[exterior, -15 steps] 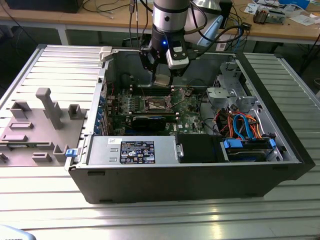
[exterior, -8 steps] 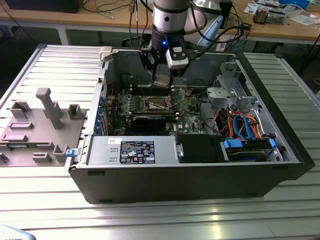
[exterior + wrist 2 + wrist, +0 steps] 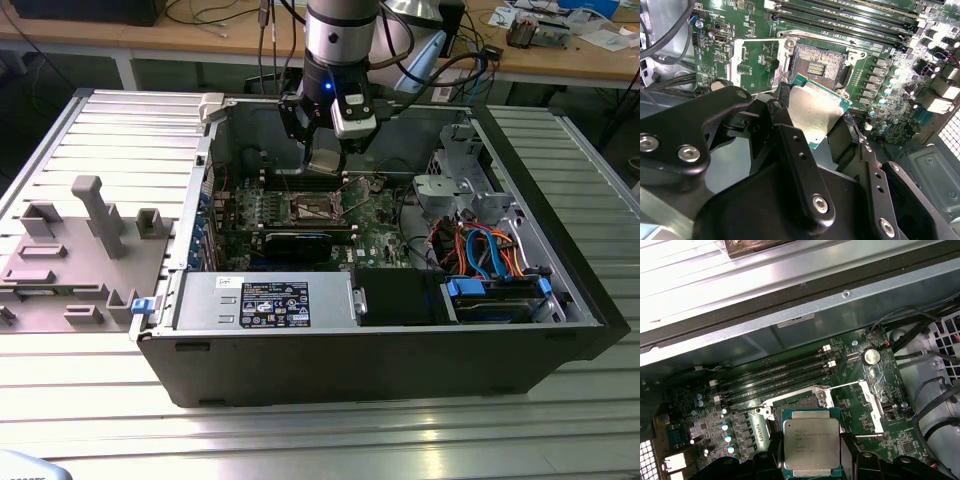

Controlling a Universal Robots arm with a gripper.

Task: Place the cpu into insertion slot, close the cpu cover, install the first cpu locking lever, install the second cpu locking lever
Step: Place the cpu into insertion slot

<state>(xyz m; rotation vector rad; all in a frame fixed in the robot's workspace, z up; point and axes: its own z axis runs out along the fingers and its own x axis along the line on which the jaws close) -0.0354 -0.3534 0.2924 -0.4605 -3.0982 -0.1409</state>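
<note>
I've got the fingers [image 3: 787, 130] clenched on the cpu [image 3: 816, 111], gripping it by opp. edges, metal top facing up in both wrist views. In the exterior view the arm [image 3: 340, 40] reaches down into the open pc case [image 3: 350, 360] and holds the cpu in the air above the motherboard [image 3: 385, 240], not touching it. The slot [image 3: 795, 401] is bare, dark centre exposed, w/ the cpu hanging just above its near edge and not seated. The cover [image 3: 874, 407] is swung open and stands up beside the slot. Memory slots [image 3: 775, 375] run along the slot's far side. The case sits on a ribbed metal table [image 3: 300, 440], w/ a grey fixture [image 3: 80, 250] on it at the exterior view's left.
</note>
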